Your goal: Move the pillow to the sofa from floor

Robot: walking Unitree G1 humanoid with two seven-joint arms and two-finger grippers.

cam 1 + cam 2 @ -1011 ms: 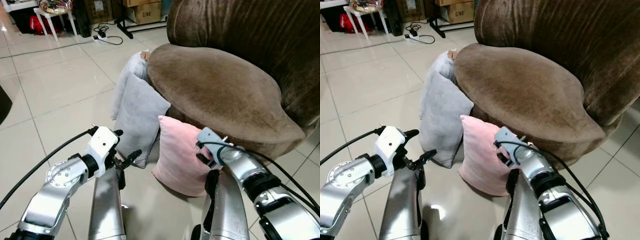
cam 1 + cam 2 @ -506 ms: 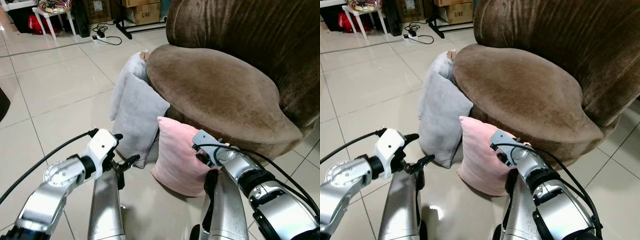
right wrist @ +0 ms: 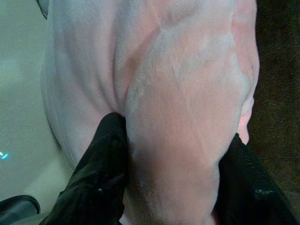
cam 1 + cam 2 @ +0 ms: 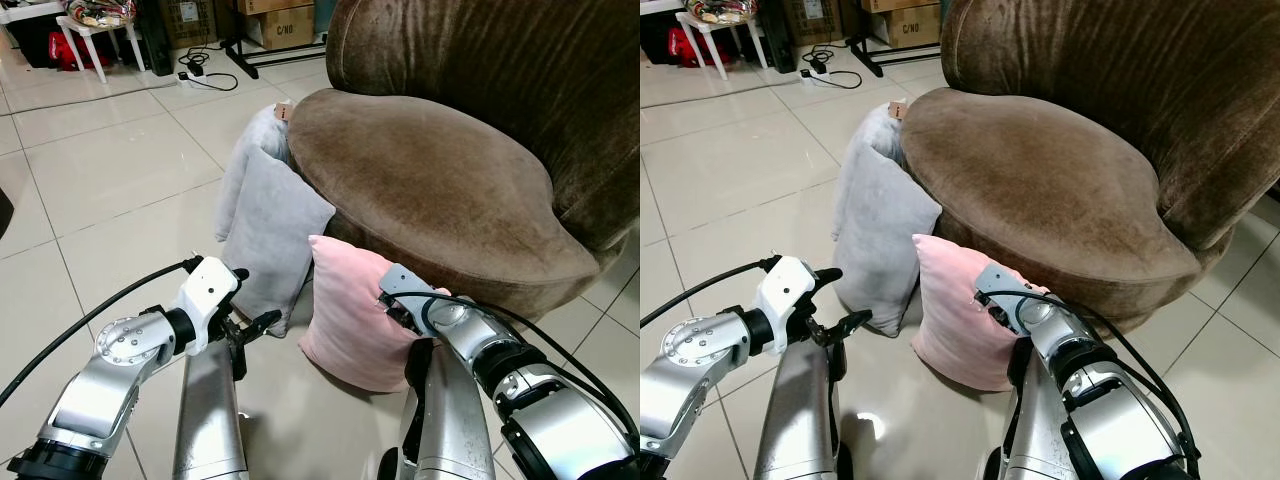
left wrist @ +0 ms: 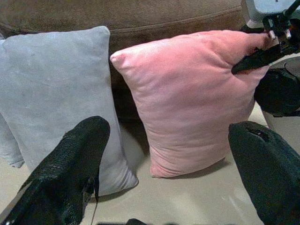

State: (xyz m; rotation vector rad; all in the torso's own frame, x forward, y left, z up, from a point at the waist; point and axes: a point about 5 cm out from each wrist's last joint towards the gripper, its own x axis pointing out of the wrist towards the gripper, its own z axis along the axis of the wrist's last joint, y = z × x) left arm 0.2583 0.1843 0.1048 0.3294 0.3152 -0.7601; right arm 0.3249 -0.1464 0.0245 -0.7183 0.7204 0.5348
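Since a second ago, the right tool (image 3: 171,154) has pushed further onto the pink pillow (image 4: 350,315), and its two black fingers (image 3: 101,173) now pinch a fold of the pillow's upper right corner between them. The left tool (image 5: 168,173) has stayed low at the lower left of the head views, its fingers spread wide and holding nothing, pointed at the pillow's front face from a little way off.

The pink pillow stands upright on the tiled floor (image 4: 110,180) at the centre of the frame, leaning back against the front base of the brown sofa (image 4: 440,170). Just to its left, a grey pillow (image 4: 265,225) also stands on the floor, propped against the sofa's left side, its lower corner close beside the pink one. The sofa's round seat cushion occupies the upper right of the frame, with its tall back rising behind.

At the upper left of the frame, far across the floor, a small white stool (image 4: 85,35) stands near a power strip (image 4: 192,74) with cables, and cardboard boxes (image 4: 280,25) sit against the far edge.
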